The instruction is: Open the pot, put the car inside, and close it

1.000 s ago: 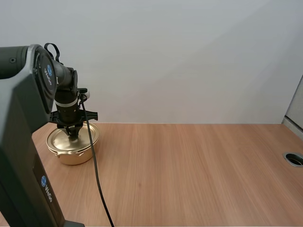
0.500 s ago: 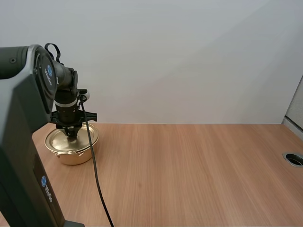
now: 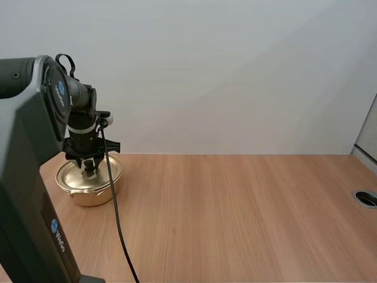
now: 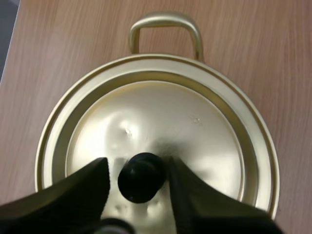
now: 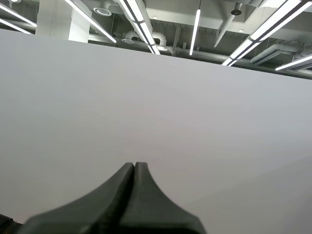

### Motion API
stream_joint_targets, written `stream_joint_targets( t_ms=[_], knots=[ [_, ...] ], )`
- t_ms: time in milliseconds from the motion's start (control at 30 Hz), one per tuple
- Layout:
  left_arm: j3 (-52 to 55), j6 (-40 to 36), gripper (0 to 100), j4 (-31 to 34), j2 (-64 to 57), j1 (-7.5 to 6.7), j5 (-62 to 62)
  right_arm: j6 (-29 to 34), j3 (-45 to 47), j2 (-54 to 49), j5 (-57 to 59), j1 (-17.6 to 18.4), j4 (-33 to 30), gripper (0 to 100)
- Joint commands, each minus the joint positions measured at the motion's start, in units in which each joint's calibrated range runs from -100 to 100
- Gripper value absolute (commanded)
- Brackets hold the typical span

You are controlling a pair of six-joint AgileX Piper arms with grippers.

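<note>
Wood-grain bench (image 3: 235, 206), pale and smooth, with the brass-coloured pot (image 3: 93, 190) at its far left end. Compared with a second ago the pot has nudged a touch left, and my left end effector (image 3: 89, 167) has spread its fingers: they now straddle the round black knob (image 4: 140, 176) without pinching it. The shiny domed lid (image 4: 185, 122) is on the pot, with a looped handle (image 4: 165, 24) at the rim. My right end effector (image 5: 134, 165) is closed on nothing, one dark wedge.
</note>
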Motion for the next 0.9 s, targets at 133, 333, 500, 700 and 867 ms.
stream_joint_targets(
  t_ms=[133,333,500,700,867],
  knots=[
    [0.01,2.34,100,0.53,0.06,0.03,-1.58,0.01,0.00,0.00,0.04,-0.02,0.03,0],
    [-3.08,2.34,100,0.91,0.06,0.03,0.73,0.01,0.00,0.00,0.04,-0.02,0.03,0],
    [-8.91,2.69,100,1.17,-0.05,0.03,3.22,0.01,0.00,0.00,0.04,-0.02,0.03,0],
    [-16.12,6.07,31,2.19,-0.05,0.03,4.46,0.01,0.00,0.00,0.04,-0.02,-1.24,0],
    [-18.59,5.96,0,2.19,-0.17,0.03,4.83,0.10,3.42,0.00,0.04,-0.02,-4.96,0]
  ],
)
